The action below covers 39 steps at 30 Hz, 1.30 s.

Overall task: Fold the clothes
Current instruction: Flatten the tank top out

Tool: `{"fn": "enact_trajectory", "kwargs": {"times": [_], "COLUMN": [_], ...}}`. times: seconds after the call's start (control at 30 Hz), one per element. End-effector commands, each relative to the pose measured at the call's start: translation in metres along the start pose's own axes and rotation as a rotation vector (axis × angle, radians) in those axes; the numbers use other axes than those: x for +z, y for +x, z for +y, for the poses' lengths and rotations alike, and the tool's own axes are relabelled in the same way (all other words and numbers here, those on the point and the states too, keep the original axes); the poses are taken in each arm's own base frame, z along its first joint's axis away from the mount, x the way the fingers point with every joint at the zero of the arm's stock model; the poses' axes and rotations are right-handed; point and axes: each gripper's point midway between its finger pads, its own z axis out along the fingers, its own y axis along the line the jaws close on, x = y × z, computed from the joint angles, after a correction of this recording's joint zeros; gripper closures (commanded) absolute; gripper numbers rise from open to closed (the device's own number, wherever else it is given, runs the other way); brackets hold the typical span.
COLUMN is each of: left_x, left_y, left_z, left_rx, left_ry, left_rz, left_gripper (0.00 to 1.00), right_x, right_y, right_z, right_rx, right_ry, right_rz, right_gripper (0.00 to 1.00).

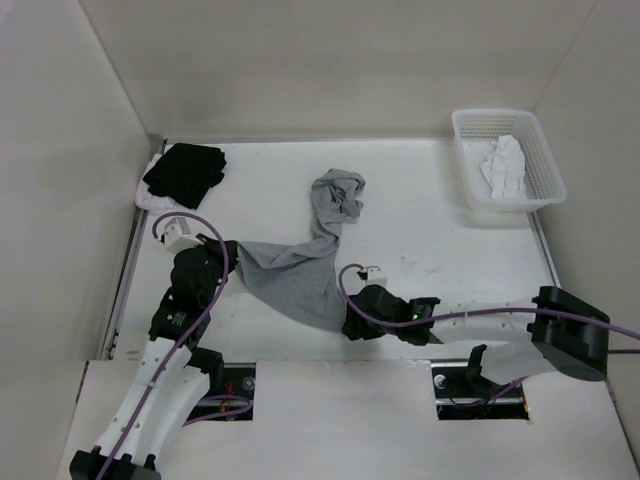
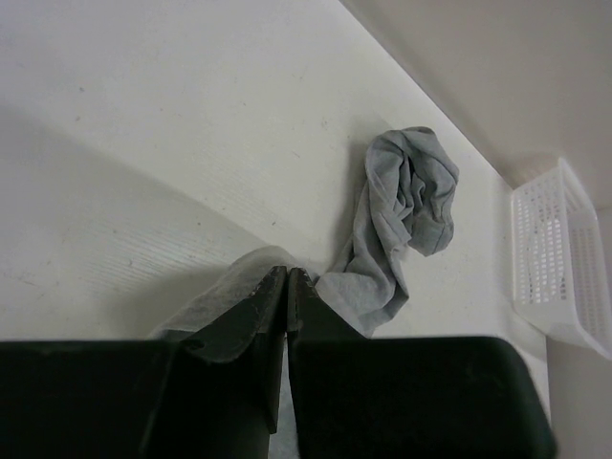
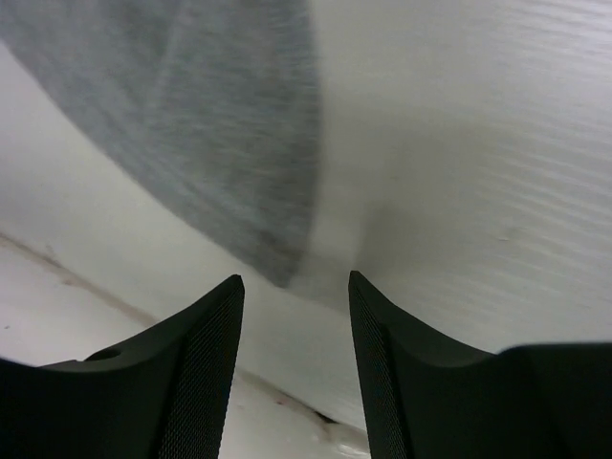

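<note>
left hand (image 2: 287,273) pinching thin, crumpled grey clothes (image 2: 402,215) | right hand (image 3: 295,279) wide, clear of it

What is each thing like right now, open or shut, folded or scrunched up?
grey garment: not folded, near part spread flat, far end scrunched up.
left gripper: shut on a corner of the grey garment.
right gripper: open, holding nothing, at the garment's near edge.
black garment: folded in the far left corner.
white basket: upright, with something inside.
white cloth: crumpled, lying in the basket.
</note>
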Motion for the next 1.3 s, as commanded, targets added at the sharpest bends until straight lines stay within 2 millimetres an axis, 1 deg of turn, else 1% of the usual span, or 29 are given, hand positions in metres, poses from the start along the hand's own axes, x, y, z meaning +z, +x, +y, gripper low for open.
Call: {"fn": "enact_trajectory", "kwargs": {"times": [0.0,0.13,0.2,0.23,0.33,0.37,0.43,0.5,0.67,0.8,0.87,0.93,1.07,1.13,1.27], "left_x": [0.000,0.000,0.000,0.000,-0.001,-0.001,-0.001,0.000,-0.001,-0.001,-0.001,-0.001,0.000,-0.001,-0.002], "left_y": [0.001,0.005,0.004,0.004,0.002,0.002,0.002,0.002,0.001,-0.002,-0.002,-0.003,-0.002,-0.004,-0.007], "left_z": [-0.002,-0.001,-0.002,-0.002,-0.003,-0.004,-0.005,-0.006,-0.006,-0.007,-0.007,-0.008,-0.008,-0.009,-0.009], "left_rx": [0.004,0.002,0.002,0.001,0.000,0.000,-0.002,-0.002,-0.003,-0.002,-0.001,-0.002,-0.002,-0.002,-0.003], "left_ry": [0.027,0.032,0.034,0.034,0.039,0.041,0.047,0.047,0.050,0.051,0.052,0.052,0.055,0.058,0.060], "left_rz": [-0.003,0.001,-0.001,-0.003,-0.006,-0.008,-0.009,-0.009,-0.012,-0.020,-0.021,-0.023,-0.021,-0.026,-0.036], "left_gripper": [1.00,1.00,1.00,1.00,1.00,1.00,1.00,1.00,0.99,0.99,0.99,0.99,0.99,0.99,0.99], "right_x": [0.009,0.019,0.019,0.019,0.016,0.015,0.016,0.018,0.024,0.021,0.017,0.013,0.015,0.017,0.017], "right_y": [-0.004,0.001,0.003,0.002,-0.001,-0.001,0.000,0.004,0.016,0.020,0.021,0.020,0.025,0.029,0.035], "right_z": [0.031,0.021,0.018,0.015,0.003,-0.002,-0.010,-0.012,-0.013,-0.022,-0.028,-0.032,-0.035,-0.034,-0.038], "right_rx": [0.020,0.015,0.016,0.020,0.014,0.006,-0.017,-0.045,-0.093,-0.112,-0.129,-0.138,-0.163,-0.174,-0.165], "right_ry": [-0.061,0.004,0.025,0.042,0.114,0.146,0.202,0.241,0.284,0.335,0.378,0.415,0.448,0.448,0.457], "right_rz": [-0.010,-0.004,0.001,-0.004,-0.032,-0.035,-0.038,-0.026,0.006,0.015,0.004,-0.008,0.004,0.016,0.029], "right_gripper": [0.49,0.56,0.62,0.63,0.61,0.58,0.57,0.58,0.62,0.69,0.68,0.64,0.63,0.67,0.81]}}
